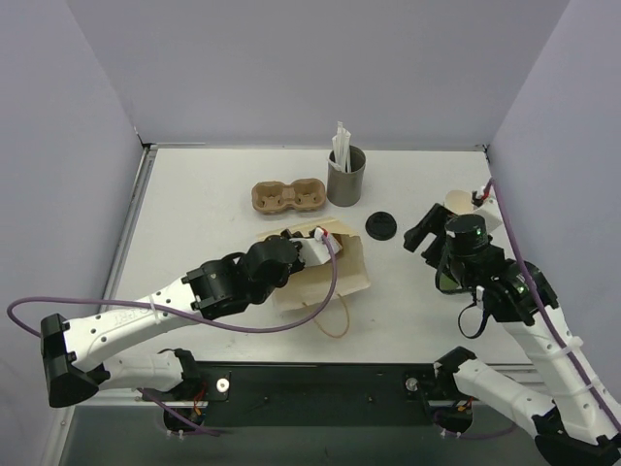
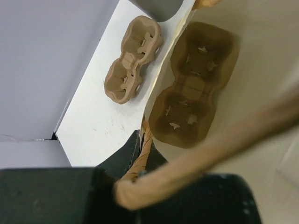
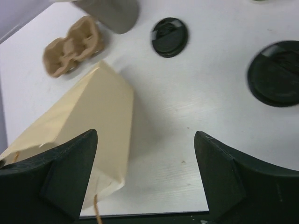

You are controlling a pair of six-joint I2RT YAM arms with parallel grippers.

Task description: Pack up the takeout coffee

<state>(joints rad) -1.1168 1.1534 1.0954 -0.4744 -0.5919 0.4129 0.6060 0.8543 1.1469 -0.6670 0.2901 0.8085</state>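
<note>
At the table's (image 1: 194, 214) right side stands the takeout coffee (image 3: 275, 74), near your right gripper (image 3: 145, 140), spread wide and empty. Your left gripper (image 2: 142, 154) clamps the paper bag (image 1: 344, 277); a loose lid (image 1: 382, 225) lies between bag and coffee.

No text, label, brand, number or sign can be read. The paper bag (image 1: 354, 270), the pulp cup carrier (image 1: 288, 197) and the grey cup (image 1: 345, 177) are seen unprinted. The moulding on the lid of the takeout coffee (image 3: 274, 72) is blurred beyond reading.
</note>
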